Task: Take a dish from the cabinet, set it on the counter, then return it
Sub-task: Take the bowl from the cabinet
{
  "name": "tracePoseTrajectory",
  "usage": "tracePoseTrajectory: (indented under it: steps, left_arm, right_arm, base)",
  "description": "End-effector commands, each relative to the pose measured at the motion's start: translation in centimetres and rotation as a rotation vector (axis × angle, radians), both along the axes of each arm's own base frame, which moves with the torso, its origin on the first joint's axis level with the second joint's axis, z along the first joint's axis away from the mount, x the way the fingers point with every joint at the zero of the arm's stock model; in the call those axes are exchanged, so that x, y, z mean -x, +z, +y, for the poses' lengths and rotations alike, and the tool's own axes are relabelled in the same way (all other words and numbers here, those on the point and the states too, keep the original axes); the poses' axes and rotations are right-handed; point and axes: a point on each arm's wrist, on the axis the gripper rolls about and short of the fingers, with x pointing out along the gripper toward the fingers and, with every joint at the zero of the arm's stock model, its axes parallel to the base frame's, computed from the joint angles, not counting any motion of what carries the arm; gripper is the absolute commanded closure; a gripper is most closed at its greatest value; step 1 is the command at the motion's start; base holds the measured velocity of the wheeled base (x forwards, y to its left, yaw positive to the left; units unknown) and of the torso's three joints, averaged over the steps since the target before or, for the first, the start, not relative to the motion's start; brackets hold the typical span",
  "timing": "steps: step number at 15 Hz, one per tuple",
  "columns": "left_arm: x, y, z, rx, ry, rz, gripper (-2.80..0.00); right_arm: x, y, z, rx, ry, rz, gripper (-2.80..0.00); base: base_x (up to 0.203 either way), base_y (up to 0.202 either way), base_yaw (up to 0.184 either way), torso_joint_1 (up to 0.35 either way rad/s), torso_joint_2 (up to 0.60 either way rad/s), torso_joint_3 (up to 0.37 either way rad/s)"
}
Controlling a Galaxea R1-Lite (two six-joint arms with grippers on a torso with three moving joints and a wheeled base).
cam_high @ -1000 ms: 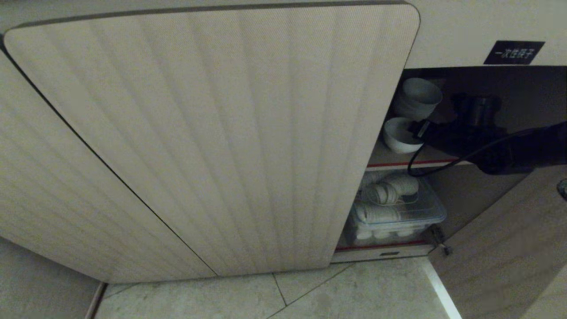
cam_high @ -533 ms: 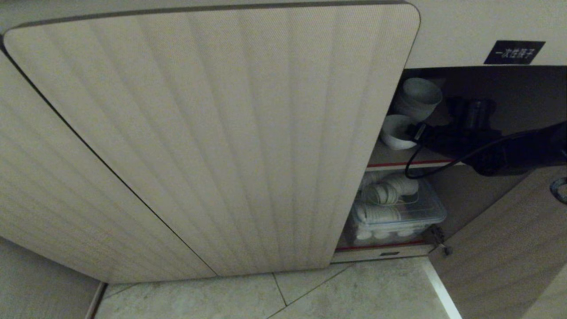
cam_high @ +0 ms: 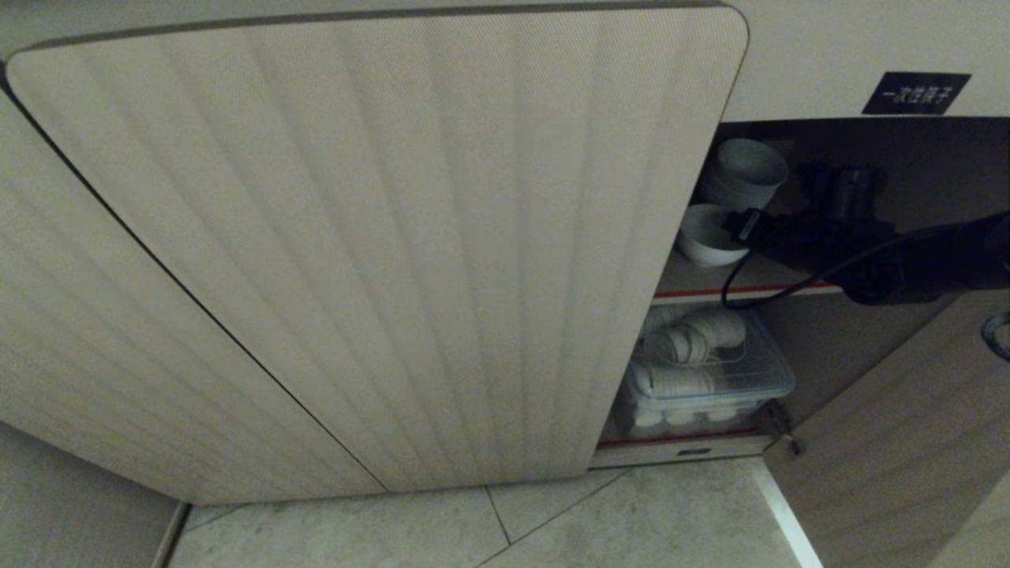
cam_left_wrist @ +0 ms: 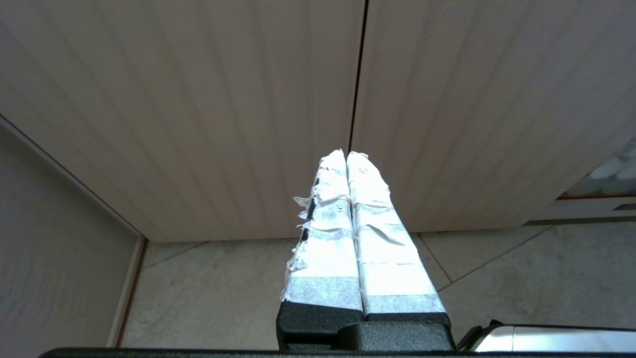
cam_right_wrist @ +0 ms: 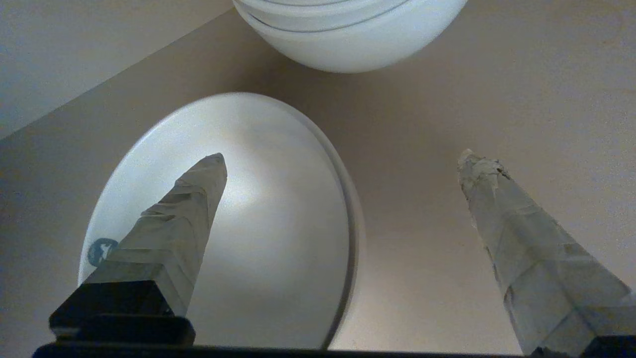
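Head view: ribbed cabinet [cam_high: 379, 252] door shut at left, right bay open over tiled floor [cam_high: 631, 521] | my right gripper [cam_right_wrist: 343, 164] spread wide inside the upper shelf [cam_high: 710, 285], one finger over the white dish [cam_right_wrist: 278, 219], bowl stack [cam_right_wrist: 348, 35] beyond | left gripper [cam_left_wrist: 346, 159] clenched, empty, facing the doors.

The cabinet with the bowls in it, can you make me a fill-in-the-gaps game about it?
1. The right gripper reaches over the upper shelf with its fingers ____.
2. One finger hangs over the single white bowl, the other over the bare ____.
3. The left gripper is ____, facing the ribbed doors.
4. On the bottom shelf, white dishes sit in a clear plastic ____.

Missing words: open; shelf; shut; box
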Motion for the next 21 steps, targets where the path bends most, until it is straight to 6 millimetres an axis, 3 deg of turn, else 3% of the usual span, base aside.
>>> tracePoseTrajectory:
  steps: [1, 21]
  left_arm:
    - [0.0, 0.0, 0.0, 0.0, 0.001, 0.0, 0.0]
    - [0.0, 0.0, 0.0, 0.0, 0.001, 0.0, 0.0]
  right_arm:
    - [-0.02, 0.08, 0.05, -0.002, 0.0, -0.005, 0.0]
    - [-0.05, -0.37, 0.41, -0.001, 0.009, 0.009, 0.0]
  base:
    - [0.0, 0.0, 0.0, 0.0, 0.0, 0.0]
    - [0.0, 0.0, 0.0, 0.0, 0.0, 0.0]
